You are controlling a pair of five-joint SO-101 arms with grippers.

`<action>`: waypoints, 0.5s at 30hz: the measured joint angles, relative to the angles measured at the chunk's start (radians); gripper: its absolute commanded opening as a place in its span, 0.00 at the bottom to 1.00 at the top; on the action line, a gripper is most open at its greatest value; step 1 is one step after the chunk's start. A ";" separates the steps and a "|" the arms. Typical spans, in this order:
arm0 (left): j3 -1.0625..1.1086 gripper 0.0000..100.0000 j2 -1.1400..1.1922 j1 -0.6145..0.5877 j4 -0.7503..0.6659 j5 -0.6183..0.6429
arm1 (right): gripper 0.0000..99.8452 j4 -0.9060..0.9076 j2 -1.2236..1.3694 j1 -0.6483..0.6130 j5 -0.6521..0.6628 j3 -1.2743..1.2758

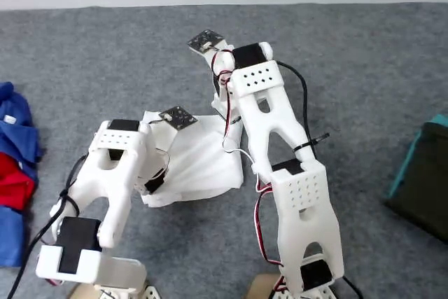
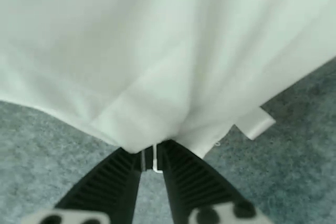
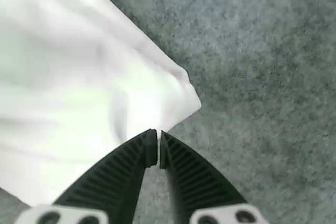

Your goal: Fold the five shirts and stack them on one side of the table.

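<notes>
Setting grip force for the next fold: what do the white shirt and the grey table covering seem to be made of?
The white shirt looks like thin, matte cloth, likely a light cotton-type knit, since it falls in soft folds and creases. The grey table covering looks like felt or low-pile carpet: matte, with a fuzzy, mottled surface.

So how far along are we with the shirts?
Maybe done: a dark cloth lying flat at the right edge of the table. In hand: the left gripper and right gripper each pinch the white shirt, rumpled. Left: the blue and red shirts heaped at the left edge.
</notes>
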 measured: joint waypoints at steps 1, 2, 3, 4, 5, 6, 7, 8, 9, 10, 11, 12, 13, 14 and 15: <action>-0.009 0.01 0.000 0.000 0.005 0.000 | 0.02 0.002 0.014 0.000 0.000 0.000; -0.015 0.01 0.000 0.000 0.005 0.000 | 0.02 0.002 0.037 0.003 0.000 0.000; -0.018 0.01 0.000 0.000 0.008 0.000 | 0.02 0.000 0.061 0.006 0.000 0.000; -0.021 0.01 0.000 0.000 0.008 0.000 | 0.02 -0.009 0.087 0.014 0.000 0.000; -0.021 0.01 0.000 0.000 0.008 0.000 | 0.02 -0.026 0.110 0.023 0.000 0.000; -0.021 0.01 0.000 0.000 0.008 0.000 | 0.02 -0.046 0.130 0.031 0.000 0.000; -0.021 0.01 0.000 0.000 0.008 0.000 | 0.02 -0.068 0.149 0.037 0.000 0.000; -0.021 0.01 0.000 0.000 0.008 0.000 | 0.02 -0.092 0.158 0.038 0.000 0.002; -0.021 0.01 0.000 0.000 0.011 0.000 | 0.02 -0.117 0.169 0.038 0.000 0.002; -0.021 0.01 0.000 0.000 0.018 0.000 | 0.02 -0.138 0.175 0.040 0.000 -0.003; -0.023 0.01 0.000 0.000 0.023 0.000 | 0.02 -0.158 0.181 0.040 0.000 -0.025; -0.023 0.01 0.000 0.000 0.023 0.000 | 0.02 -0.176 0.186 0.040 0.000 -0.048; -0.023 0.01 0.000 0.000 0.025 0.000 | 0.02 -0.189 0.186 0.040 0.000 -0.074; -0.023 0.01 0.000 0.000 0.026 0.000 | 0.02 -0.193 0.186 0.040 0.000 -0.104; -0.023 0.01 0.000 0.000 0.029 0.000 | 0.02 -0.193 0.186 0.040 0.000 -0.137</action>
